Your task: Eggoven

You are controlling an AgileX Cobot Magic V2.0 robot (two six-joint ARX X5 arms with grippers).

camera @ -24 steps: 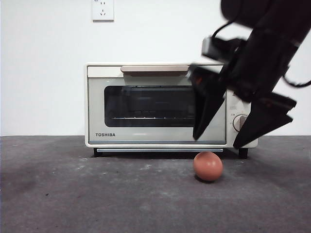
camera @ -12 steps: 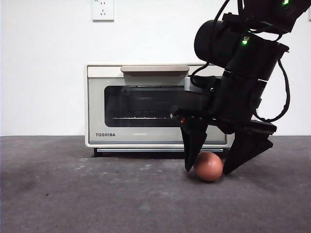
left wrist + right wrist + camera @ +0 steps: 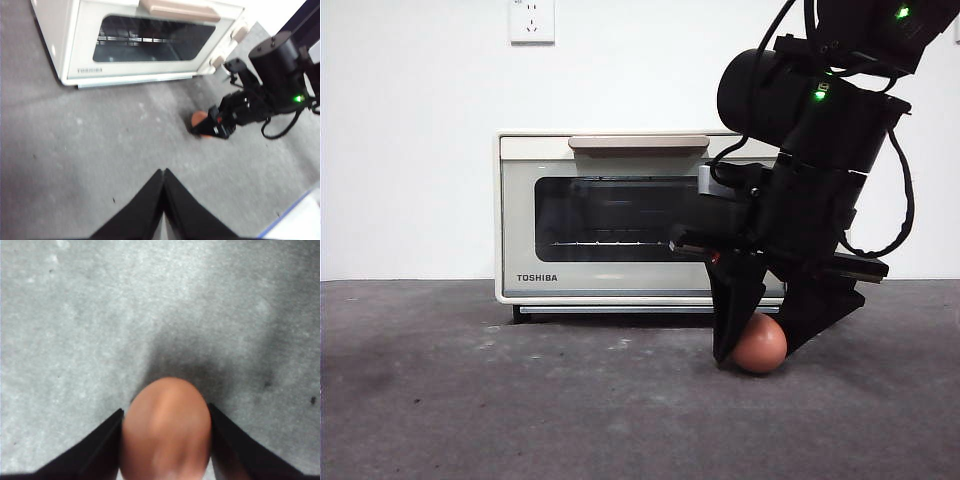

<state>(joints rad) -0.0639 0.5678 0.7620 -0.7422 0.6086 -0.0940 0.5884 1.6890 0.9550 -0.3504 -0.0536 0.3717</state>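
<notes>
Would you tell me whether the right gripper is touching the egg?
Touching: the right wrist view shows both jaws of the right gripper pressed against the egg.

The right end effector (image 3: 757,335) hides the toaster oven's (image 3: 620,215) knobs and part of the egg (image 3: 761,345).

Since a second ago the right gripper (image 3: 758,345) has come down from in front of the oven's (image 3: 520,220) right end, where it hung above the egg (image 3: 760,345) with jaws spread wide. Half a second ago the jaws stood on either side of the egg with gaps. Now they have narrowed and press against both its sides. The egg has shifted slightly to the right on the table (image 3: 520,400).
</notes>
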